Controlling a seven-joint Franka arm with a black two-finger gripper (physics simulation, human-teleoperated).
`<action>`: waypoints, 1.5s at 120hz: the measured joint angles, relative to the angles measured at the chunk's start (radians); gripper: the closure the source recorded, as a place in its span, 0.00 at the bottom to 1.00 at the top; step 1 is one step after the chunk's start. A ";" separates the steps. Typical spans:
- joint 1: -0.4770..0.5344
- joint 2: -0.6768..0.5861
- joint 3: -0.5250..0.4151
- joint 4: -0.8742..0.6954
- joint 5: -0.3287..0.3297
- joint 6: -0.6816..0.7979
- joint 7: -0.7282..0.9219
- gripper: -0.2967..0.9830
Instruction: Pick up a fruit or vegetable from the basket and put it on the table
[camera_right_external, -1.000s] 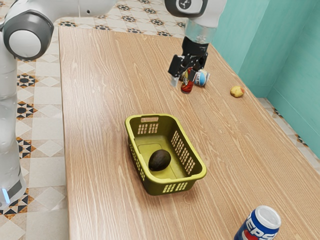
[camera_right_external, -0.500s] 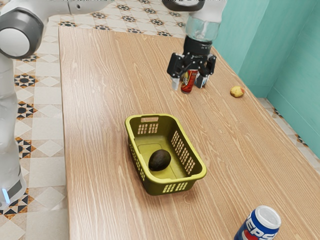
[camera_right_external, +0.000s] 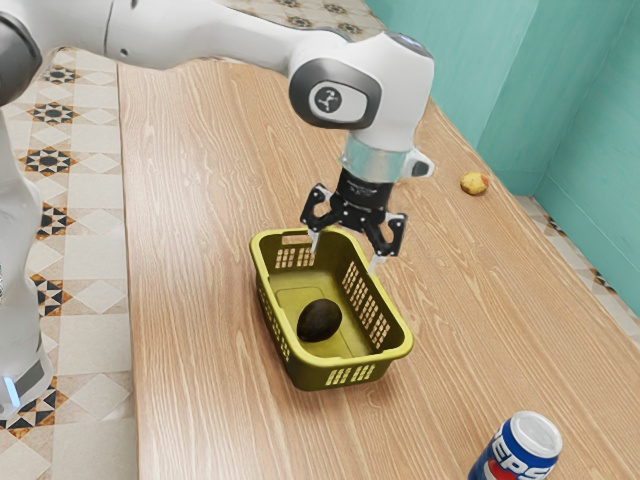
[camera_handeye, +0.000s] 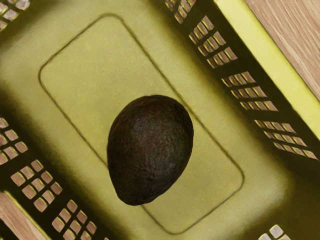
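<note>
The basket (camera_right_external: 381, 357) stands on the worktop (camera_right_external: 190, 300). The avocado (camera_right_external: 319, 320) lies inside it, on the basket's floor. The tool (camera_right_external: 345, 255) is over the basket, near its far end in the exterior view; its two fingers stand well apart. Near the basket, toward the exterior view's lower right, the can (camera_right_external: 520, 450) has white letters "EPS" on blue. Beyond the basket, toward the exterior view's upper right, lies one small yellow thing (camera_right_external: 474, 183).
</note>
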 joint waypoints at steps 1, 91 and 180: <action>0.002 -0.007 0.000 -0.009 0.000 0.003 0.008 0.23; 0.012 -0.001 0.001 -0.238 -0.031 0.230 0.464 0.23; 0.028 0.069 0.000 -0.275 -0.087 0.303 0.615 0.23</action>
